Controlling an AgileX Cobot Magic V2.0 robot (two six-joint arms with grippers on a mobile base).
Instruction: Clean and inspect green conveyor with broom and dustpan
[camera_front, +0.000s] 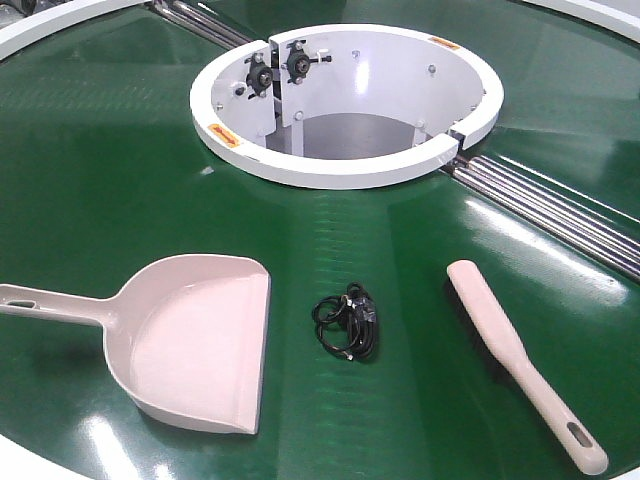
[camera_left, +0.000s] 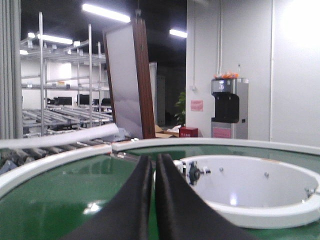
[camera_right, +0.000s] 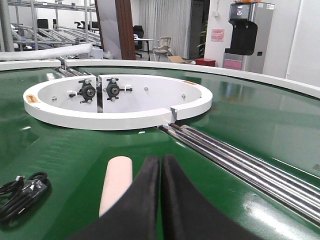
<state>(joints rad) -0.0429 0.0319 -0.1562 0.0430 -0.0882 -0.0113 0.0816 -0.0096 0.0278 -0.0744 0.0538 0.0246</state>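
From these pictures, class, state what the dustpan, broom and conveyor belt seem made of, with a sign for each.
Beige-pink scoop-shaped dustpan: likely moulded plastic, smooth, low sheen, one piece. Slim beige-pink broom: similar plastic back; dark bristles beneath, fibre unclear. Dark-green conveyor belt: perhaps PVC or rubber, glossy, with bright reflections.

A dim warehouse hall beside a bright white wall.
Strip lights (camera_left: 106, 13) glow on a dark ceiling above metal racks (camera_left: 60, 80) at the left. A tall white panel (camera_left: 125, 85) with a brown edge stands in the middle. Against the white wall (camera_left: 295, 75) stands a grey dispenser (camera_left: 229, 107), near a red box (camera_left: 188, 131) and a plant (camera_left: 180, 107). Farther back, pale curtains (camera_right: 162, 22) hang behind a chair (camera_right: 160, 49).
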